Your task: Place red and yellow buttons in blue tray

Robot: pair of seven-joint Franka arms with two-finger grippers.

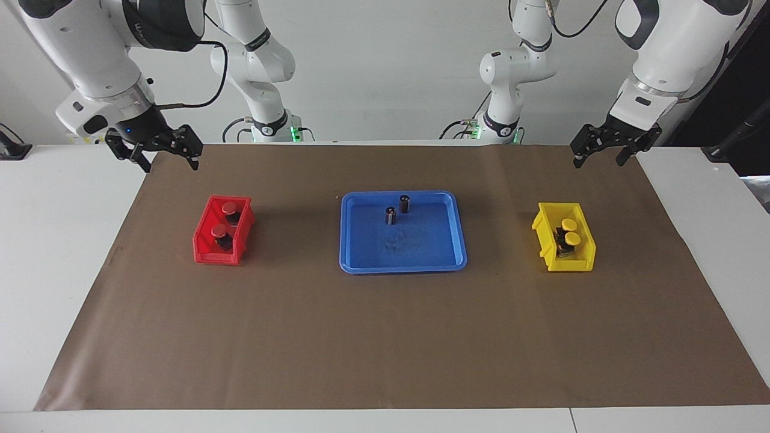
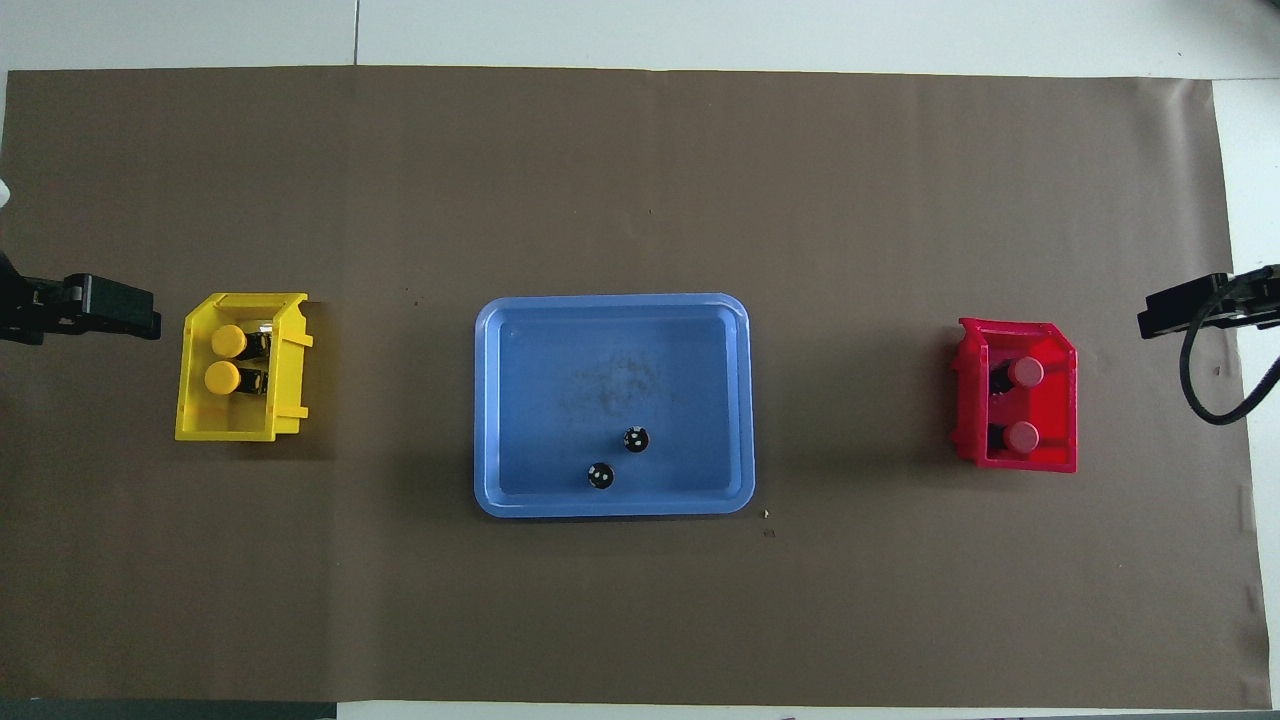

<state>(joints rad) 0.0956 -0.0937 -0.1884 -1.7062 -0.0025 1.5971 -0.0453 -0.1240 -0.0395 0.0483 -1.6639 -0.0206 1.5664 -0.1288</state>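
Two red buttons [image 1: 229, 208] [image 1: 219, 231] lie in a red bin [image 1: 204, 249] toward the right arm's end; they also show in the overhead view [image 2: 1026, 372]. Two yellow buttons [image 1: 569, 225] [image 1: 572, 239] lie in a yellow bin [image 1: 547, 240] toward the left arm's end, also seen from overhead [image 2: 228, 341]. The blue tray [image 1: 344, 240] [image 2: 486, 400] sits mid-table between the bins. My right gripper [image 1: 170, 162] hangs open and empty over the middle of the mat's right end. My left gripper [image 1: 598, 161] hangs open and empty over the middle of the mat's other end.
Two dark capless cylinders [image 1: 405, 202] [image 1: 391, 215] stand in the tray's part nearest the robots. A brown mat [image 1: 385, 337] covers the table under everything. White table surface shows at both ends.
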